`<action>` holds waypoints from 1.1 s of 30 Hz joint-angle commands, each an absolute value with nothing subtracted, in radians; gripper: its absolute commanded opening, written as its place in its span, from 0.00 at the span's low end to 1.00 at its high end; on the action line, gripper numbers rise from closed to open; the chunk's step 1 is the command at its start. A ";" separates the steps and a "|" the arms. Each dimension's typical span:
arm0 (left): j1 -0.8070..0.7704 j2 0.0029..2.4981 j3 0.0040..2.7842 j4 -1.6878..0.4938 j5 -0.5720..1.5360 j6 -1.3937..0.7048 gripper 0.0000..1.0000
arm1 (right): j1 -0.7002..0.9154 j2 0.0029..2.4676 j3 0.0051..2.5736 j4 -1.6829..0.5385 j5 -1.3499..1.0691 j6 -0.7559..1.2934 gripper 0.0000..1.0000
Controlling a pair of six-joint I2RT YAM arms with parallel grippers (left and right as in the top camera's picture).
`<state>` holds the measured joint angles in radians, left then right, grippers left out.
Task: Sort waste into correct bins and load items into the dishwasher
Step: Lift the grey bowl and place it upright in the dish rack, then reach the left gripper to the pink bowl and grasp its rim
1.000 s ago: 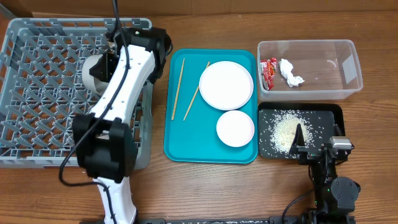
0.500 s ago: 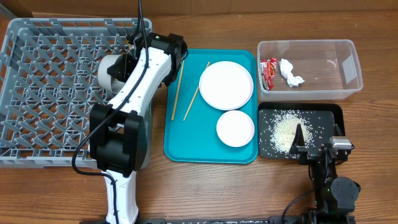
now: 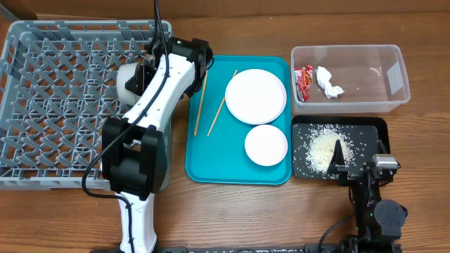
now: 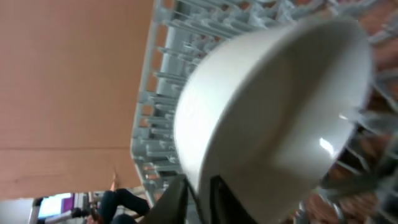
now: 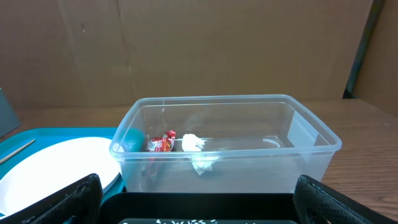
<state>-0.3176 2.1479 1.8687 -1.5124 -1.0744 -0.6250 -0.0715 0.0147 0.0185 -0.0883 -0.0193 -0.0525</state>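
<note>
My left gripper [image 3: 143, 74] is opening at the rim of the small white cup [image 3: 129, 76], set tilted in the right part of the grey dish rack [image 3: 49, 105]. In the left wrist view the cup [image 4: 273, 106] fills the frame, with the jaws [image 4: 199, 199] parting around its wall in the rack [image 4: 161, 112]. The plate [image 3: 255, 95], white bowl [image 3: 266, 145] and two chopsticks [image 3: 202, 100] lie on the teal tray. The red wrapper [image 3: 304, 81] and tissue [image 3: 328, 81] lie in the clear tub [image 3: 390, 53]. Rice [image 3: 322, 144] lies in the black tray [image 3: 376, 126]. My right gripper [image 3: 338, 159] is open and empty over the black tray.
The teal serving tray [image 3: 204, 165] sits between the rack and the bins. In the right wrist view the clear tub [image 5: 298, 146] stands right ahead, with the wrapper [image 5: 161, 142] and tissue [image 5: 198, 149] inside, and the plate [image 5: 56, 165] at left.
My left arm has carried the cup to the right over the rack, from near its middle to its right side. The right arm has not moved.
</note>
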 commanded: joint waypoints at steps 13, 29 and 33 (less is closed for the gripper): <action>-0.342 2.132 2.012 -1.630 -0.849 -0.579 0.67 | -0.074 0.003 0.008 -0.081 -0.020 -0.053 1.00; -0.387 2.132 2.203 -1.496 0.128 -0.382 0.63 | -0.074 0.003 0.008 -0.081 -0.020 -0.053 1.00; -0.433 2.132 2.130 -1.485 0.229 -0.372 0.60 | -0.074 0.003 0.008 -0.081 -0.020 -0.053 1.00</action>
